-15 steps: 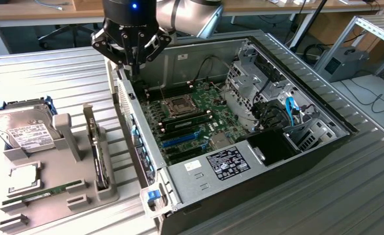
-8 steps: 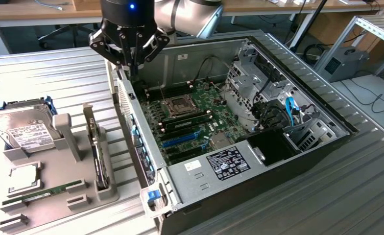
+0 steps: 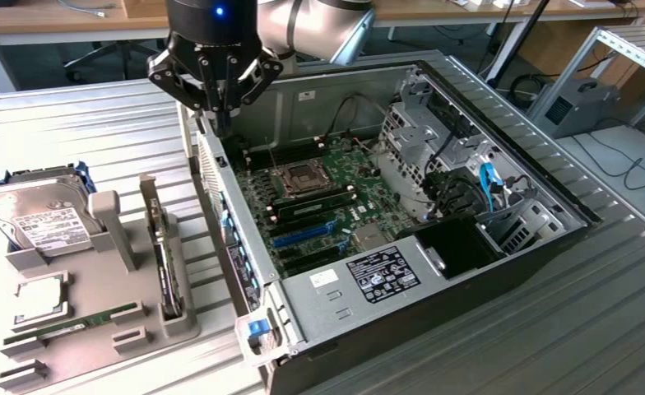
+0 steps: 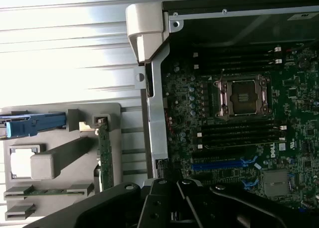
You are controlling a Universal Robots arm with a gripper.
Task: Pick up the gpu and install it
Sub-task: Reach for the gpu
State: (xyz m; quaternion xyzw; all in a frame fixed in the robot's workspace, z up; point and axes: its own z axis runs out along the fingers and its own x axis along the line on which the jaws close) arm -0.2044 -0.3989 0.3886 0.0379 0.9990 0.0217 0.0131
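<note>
The gpu [image 3: 167, 271] stands on edge in a slot of the grey holder tray [image 3: 81, 350], at the exterior view's left, beside the open computer case [image 3: 466, 288]. Nothing touches it. On the same tray a hard drive [image 3: 37, 218] sits upright and a green memory stick [image 3: 76, 323] stands on edge. The gripper [image 3: 220, 123] hangs above the far end of the case's left wall, well apart from the card, its claw clenched and empty. Inside the case, the motherboard [image 3: 339, 202] lies exposed, with the processor socket [image 3: 299, 177] and a blue expansion slot [image 3: 300, 235] unoccupied.
</note>
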